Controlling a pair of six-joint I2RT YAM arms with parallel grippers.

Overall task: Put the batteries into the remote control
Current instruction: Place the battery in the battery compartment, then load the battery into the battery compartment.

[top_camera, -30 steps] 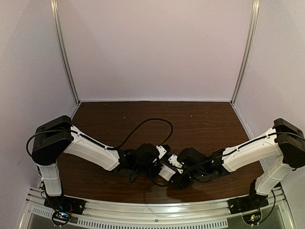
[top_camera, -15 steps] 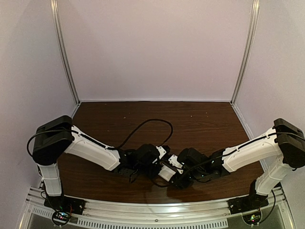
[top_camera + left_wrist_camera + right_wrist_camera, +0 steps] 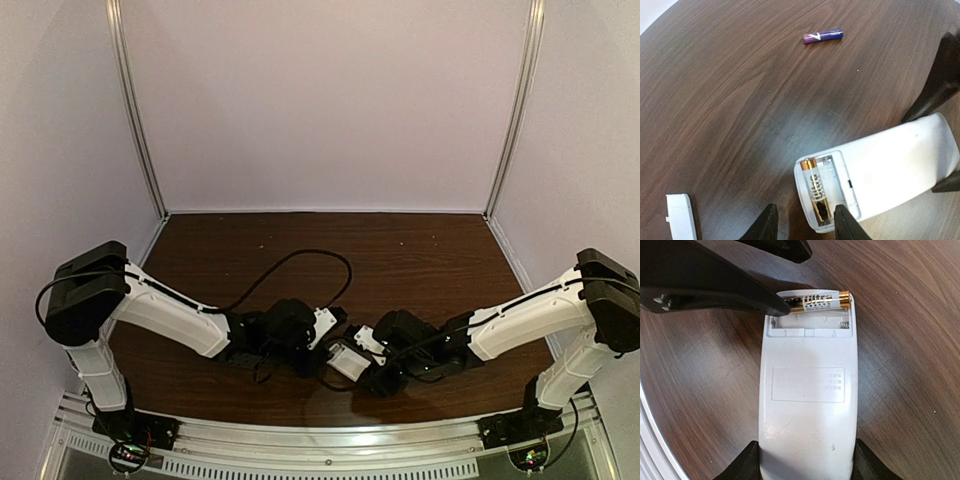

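One gold battery [image 3: 815, 192] sat in remote [image 3: 890, 165], lower right; second slot empty. Loose purple battery [image 3: 823, 36] lay on desk [image 3: 715, 100], upper centre: likely light, slick, rolling; pinch mid-length. Empty left claw [image 3: 806, 225] spread; right claw [image 3: 802, 462] pinched remote's sides.

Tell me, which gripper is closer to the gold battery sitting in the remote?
Left. The left gripper is right at the gold battery, fingers apart; the right gripper clamps the remote control at its opposite end.
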